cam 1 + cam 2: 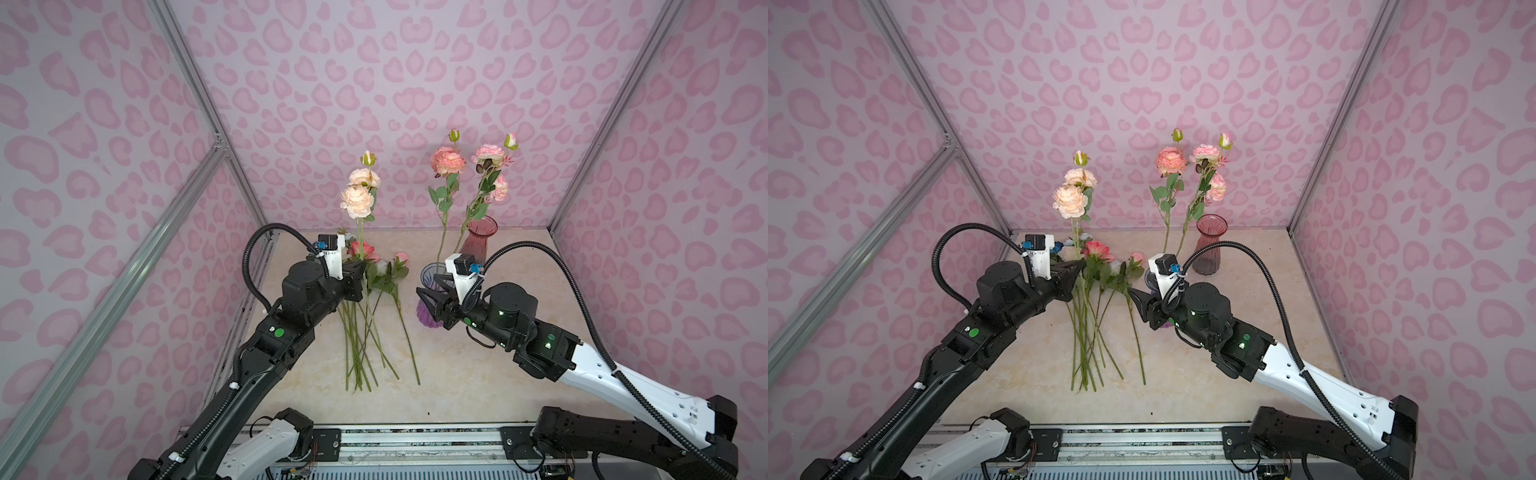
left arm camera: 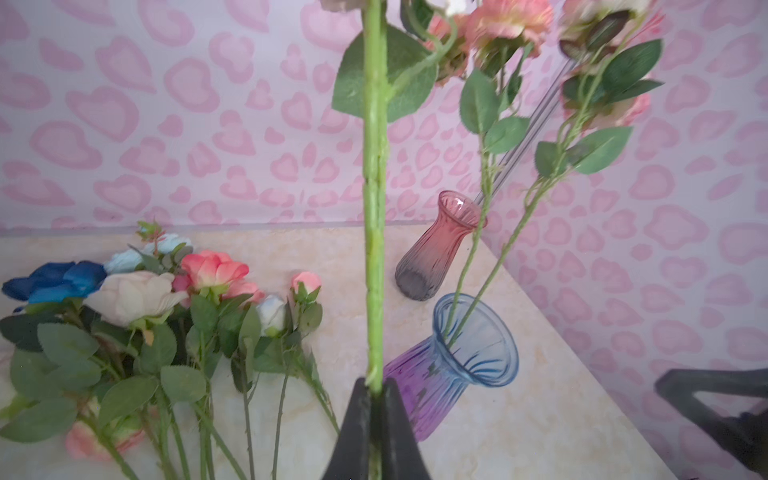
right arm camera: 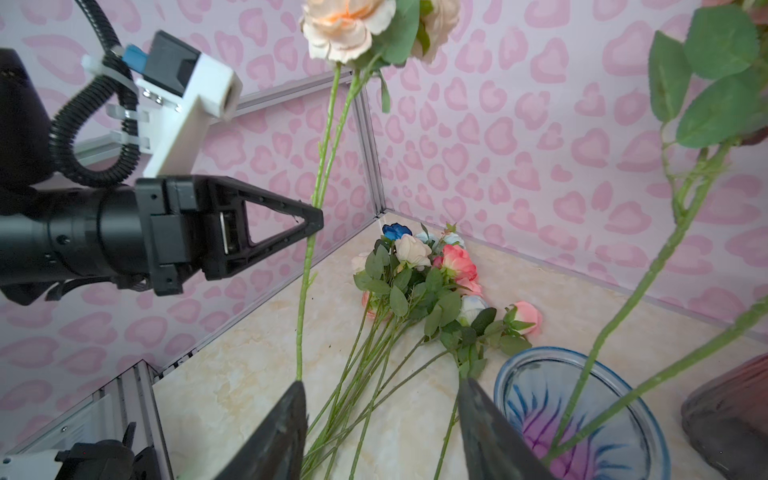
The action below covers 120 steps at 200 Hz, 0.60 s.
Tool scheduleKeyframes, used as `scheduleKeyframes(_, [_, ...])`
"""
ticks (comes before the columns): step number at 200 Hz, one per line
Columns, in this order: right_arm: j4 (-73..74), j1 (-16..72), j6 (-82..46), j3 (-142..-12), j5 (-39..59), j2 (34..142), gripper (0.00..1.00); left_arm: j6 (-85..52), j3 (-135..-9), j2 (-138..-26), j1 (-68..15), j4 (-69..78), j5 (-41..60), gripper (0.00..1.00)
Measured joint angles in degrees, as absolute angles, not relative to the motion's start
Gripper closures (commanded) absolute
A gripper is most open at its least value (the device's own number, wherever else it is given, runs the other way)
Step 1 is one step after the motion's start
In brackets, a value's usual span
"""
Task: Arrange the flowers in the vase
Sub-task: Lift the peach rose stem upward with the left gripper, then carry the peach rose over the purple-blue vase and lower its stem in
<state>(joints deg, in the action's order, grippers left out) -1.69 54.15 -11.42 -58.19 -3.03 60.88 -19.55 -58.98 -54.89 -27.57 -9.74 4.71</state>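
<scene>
A peach peony spray stood upright above the tabletop, pinched about midway along its green stalk by the left claw. The claw's jaws were closed tight on the stalk, a hold that seemingly kept the blooms high and the cut end free to drop into a vase. The spray hung to the left of the blue-and-purple vase and apart from it, over the heap of loose flowers lying flat on the tabletop. Two pink stems already leaned in that vase, while a red vase just behind it stood empty. The right claw, jaws parted and holding nothing, hovered just beside the vase's mouth on the side facing the spray, apparently placed to receive or steer the stalk. In the right wrist view, the stalk's lower end ran down to the tip of one finger; whether the two touched could not be told.
</scene>
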Motion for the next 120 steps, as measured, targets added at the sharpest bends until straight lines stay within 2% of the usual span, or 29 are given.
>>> scheduleKeyframes(44, [-2.92, 54.83, -10.35, -58.98, -3.14, 61.01, 0.41, -19.51, -60.34, -52.38, -28.58, -3.62, 6.87, 0.97])
scheduleKeyframes(72, [-2.61, 54.24, -9.43, -56.55, -6.85, 58.28, 0.4, -20.4, -59.2, -52.73, -29.41, 4.34, 6.83, 0.97])
scheduleKeyframes(88, [-0.64, 53.28, -9.43, -52.82, -8.78, 56.34, 0.31, -20.4, -59.42, -54.72, -30.02, 9.32, 6.83, 0.97])
scheduleKeyframes(120, [2.81, 49.65, -9.5, -43.51, -11.84, 51.4, 0.23, -19.84, -59.9, -59.59, -32.32, 19.62, 6.59, 0.97])
